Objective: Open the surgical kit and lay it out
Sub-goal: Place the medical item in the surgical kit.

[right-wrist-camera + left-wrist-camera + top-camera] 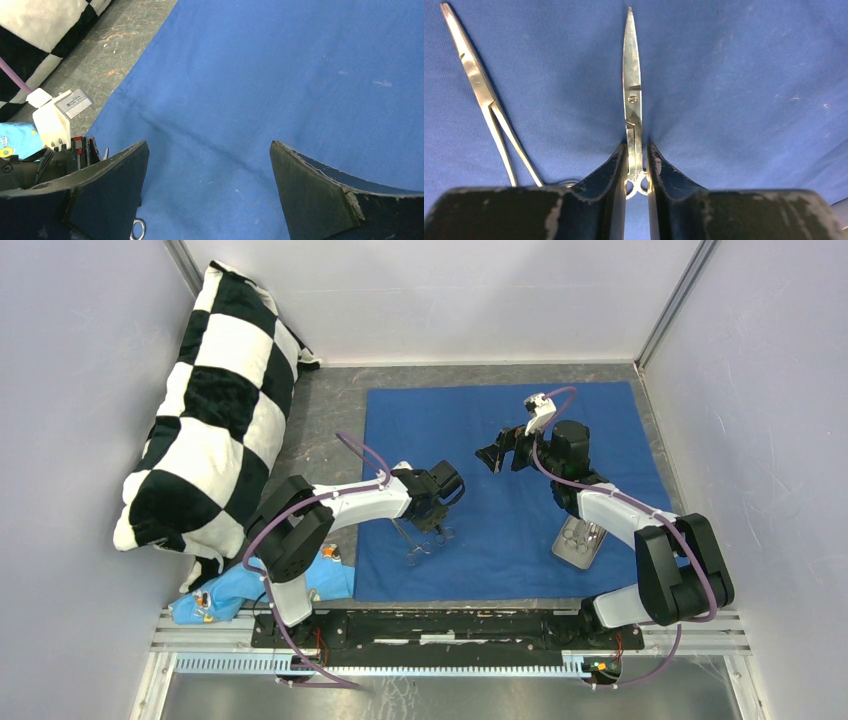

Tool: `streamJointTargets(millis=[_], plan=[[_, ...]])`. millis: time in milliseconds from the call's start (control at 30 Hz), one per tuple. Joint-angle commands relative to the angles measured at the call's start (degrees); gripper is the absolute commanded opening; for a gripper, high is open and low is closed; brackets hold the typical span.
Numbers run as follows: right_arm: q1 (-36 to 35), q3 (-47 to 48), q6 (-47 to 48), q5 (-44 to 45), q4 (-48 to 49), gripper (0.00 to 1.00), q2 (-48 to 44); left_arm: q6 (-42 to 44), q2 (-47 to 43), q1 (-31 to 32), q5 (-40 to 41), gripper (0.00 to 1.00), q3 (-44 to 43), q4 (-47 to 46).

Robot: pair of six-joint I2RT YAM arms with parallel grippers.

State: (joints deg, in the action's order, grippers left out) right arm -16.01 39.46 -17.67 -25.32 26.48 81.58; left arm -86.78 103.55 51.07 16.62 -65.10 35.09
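The surgical kit's dark blue cloth lies spread flat on the table. A small steel tray with instruments in it stands on the cloth's right front part. In the left wrist view, silver scissors lie on the cloth between the slightly parted fingers of my left gripper, with a thin gap on the right side. A second scissor-like instrument lies to their left. From above, my left gripper stands over both instruments. My right gripper hovers wide open above bare cloth, holding nothing.
A black-and-white checkered pillow leans against the left wall. A light blue patterned cloth scrap lies by the left arm's base. Grey tabletop shows left of the cloth. An instrument's ring peeks out under my right gripper's left finger.
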Motion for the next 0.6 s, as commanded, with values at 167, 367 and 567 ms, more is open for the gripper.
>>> streamJointTargets(millis=[167,367,567], plan=[[-0.1,0.3,1.7,0.8,1.7,0.98,-0.6,8.1,-2.9,-0.3,2.4,0.63,-1.0,-0.5],[-0.1,1.2,4.1,3.0,-1.9,0.98,-1.6,22.2,-13.4,-0.4,7.1,0.85,-7.5,1.2],[-0.1,1.0,6.3,7.4,-6.6,0.98,-5.1,51.5,-25.9,-1.8,5.0,0.95,-10.9,-14.1]])
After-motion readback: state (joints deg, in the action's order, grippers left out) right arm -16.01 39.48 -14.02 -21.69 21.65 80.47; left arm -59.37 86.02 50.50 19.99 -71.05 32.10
